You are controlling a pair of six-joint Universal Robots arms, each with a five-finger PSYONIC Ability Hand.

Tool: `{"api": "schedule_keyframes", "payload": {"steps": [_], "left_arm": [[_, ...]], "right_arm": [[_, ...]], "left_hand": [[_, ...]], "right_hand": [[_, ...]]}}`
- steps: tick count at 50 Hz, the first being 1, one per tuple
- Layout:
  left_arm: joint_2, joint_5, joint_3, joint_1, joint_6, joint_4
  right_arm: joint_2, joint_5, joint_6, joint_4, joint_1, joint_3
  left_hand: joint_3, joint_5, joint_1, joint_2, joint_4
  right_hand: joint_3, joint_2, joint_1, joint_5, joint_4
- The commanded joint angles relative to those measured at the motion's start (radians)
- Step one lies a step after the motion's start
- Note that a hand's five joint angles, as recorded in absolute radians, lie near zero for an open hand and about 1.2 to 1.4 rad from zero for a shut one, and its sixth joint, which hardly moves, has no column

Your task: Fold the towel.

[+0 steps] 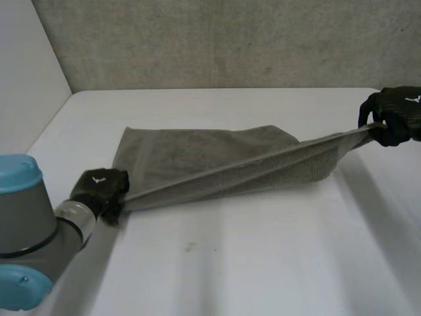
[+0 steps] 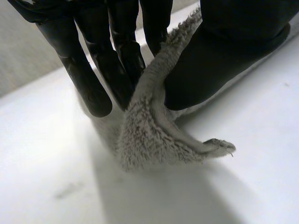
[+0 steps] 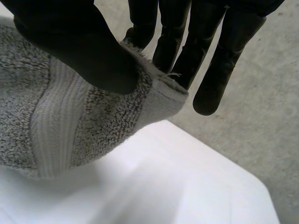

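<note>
Grey towel (edge stretched taut), left hand pinching one corner; right hand another

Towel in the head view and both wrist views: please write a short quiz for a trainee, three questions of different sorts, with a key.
1. True or false: the towel lies flat, untouched by either hand.
2. How does the left hand hold the towel? A) pinched between thumb and fingers; B) pressed under an open palm; C) draped over its back.
3. Fill in: the right hand pinches the towel at a ___ (corner / middle).

Key: 1 false; 2 A; 3 corner.
</note>
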Motion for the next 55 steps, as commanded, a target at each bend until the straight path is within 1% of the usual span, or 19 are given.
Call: {"api": "schedule_keyframes", "payload": {"steps": [1,5,7,9,10,15,21,23,27,29,33,38,44,46,47,49,52,54,55], "left_arm": [[0.202,-0.007,0.029,0.014,0.145,-0.09],[0.278,-0.007,0.061,0.003,0.214,-0.152],[0.342,-0.007,0.11,0.0,0.257,-0.231],[0.368,-0.005,0.136,0.002,0.271,-0.274],[0.368,-0.005,0.136,0.002,0.271,-0.274],[0.394,0.001,0.242,0.003,0.292,-0.457],[0.393,0.001,0.308,0.011,0.345,-0.526],[0.377,0.001,0.334,0.016,0.394,-0.531],[0.33,0.002,0.34,0.011,0.424,-0.531],[0.229,0.001,0.354,0.005,0.429,-0.532],[0.137,0.002,0.369,0.0,0.428,-0.532],[-0.047,0.009,0.469,-0.004,0.428,-0.506],[-0.173,0.009,0.644,-0.006,0.418,-0.449],[-0.233,0.007,0.798,-0.007,0.414,-0.384],[-0.233,0.007,0.799,-0.007,0.414,-0.383],[-0.262,0.007,0.959,-0.014,0.395,-0.287],[-0.264,0.007,1.031,-0.021,0.371,-0.224],[-0.255,0.007,1.133,-0.029,0.299,-0.085],[-0.255,0.007,1.133,-0.029,0.299,-0.084]], "right_arm": [[-0.094,-0.005,-0.042,0.039,-0.008,-0.007],[-0.146,-0.007,-0.094,0.102,-0.008,-0.027],[-0.168,-0.007,-0.126,0.142,-0.008,-0.045],[-0.204,-0.007,-0.183,0.233,-0.007,-0.092],[-0.204,-0.007,-0.183,0.234,-0.007,-0.093],[-0.232,-0.004,-0.278,0.388,-0.008,-0.197],[-0.229,0.012,-0.342,0.475,-0.008,-0.254],[-0.212,0.015,-0.382,0.523,-0.011,-0.269],[-0.168,0.018,-0.419,0.548,-0.013,-0.258],[-0.084,0.034,-0.445,0.551,-0.005,-0.254],[-0.014,0.056,-0.459,0.551,0.0,-0.257],[0.134,0.084,-0.461,0.539,0.013,-0.313],[0.251,0.094,-0.436,0.482,0.079,-0.453],[0.306,0.139,-0.377,0.391,0.122,-0.59],[0.306,0.139,-0.376,0.39,0.122,-0.591],[0.348,0.189,-0.297,0.276,0.148,-0.761],[0.359,0.212,-0.257,0.208,0.162,-0.841],[0.356,0.241,-0.179,0.06,0.187,-0.954],[0.356,0.242,-0.178,0.059,0.187,-0.955]], "left_hand": [[0.205,0.228,0.243,0.202,0.204],[0.205,0.228,0.243,0.202,0.204],[0.205,0.228,0.243,0.202,0.204],[0.205,0.228,0.243,0.202,0.204],[0.205,0.228,0.243,0.202,0.204],[0.205,0.228,0.243,0.202,0.204],[0.205,0.228,0.243,0.202,0.204],[0.205,0.228,0.243,0.202,0.204],[0.205,0.228,0.243,0.202,0.204],[0.205,0.228,0.243,0.202,0.204],[0.205,0.228,0.243,0.202,0.204],[0.205,0.228,0.243,0.202,0.204],[0.205,0.228,0.243,0.202,0.204],[0.205,0.228,0.243,0.202,0.204],[0.205,0.228,0.243,0.202,0.204],[0.205,0.228,0.243,0.202,0.204],[0.205,0.228,0.243,0.202,0.204],[0.205,0.228,0.243,0.202,0.204],[0.205,0.228,0.243,0.202,0.204]], "right_hand": [[0.182,0.183,0.004,0.187,0.18],[0.182,0.183,0.004,0.187,0.18],[0.182,0.183,0.004,0.187,0.18],[0.182,0.183,0.004,0.187,0.18],[0.182,0.183,0.004,0.187,0.18],[0.182,0.183,0.004,0.187,0.18],[0.182,0.183,0.004,0.187,0.18],[0.182,0.183,0.004,0.187,0.18],[0.182,0.183,0.004,0.187,0.18],[0.182,0.183,0.004,0.187,0.18],[0.182,0.183,0.004,0.187,0.18],[0.182,0.183,0.004,0.187,0.18],[0.182,0.183,0.004,0.187,0.18],[0.182,0.183,0.004,0.187,0.18],[0.182,0.183,0.004,0.187,0.18],[0.182,0.183,0.004,0.187,0.18],[0.182,0.183,0.004,0.187,0.18],[0.182,0.183,0.004,0.187,0.18],[0.182,0.183,0.004,0.187,0.18]]}}
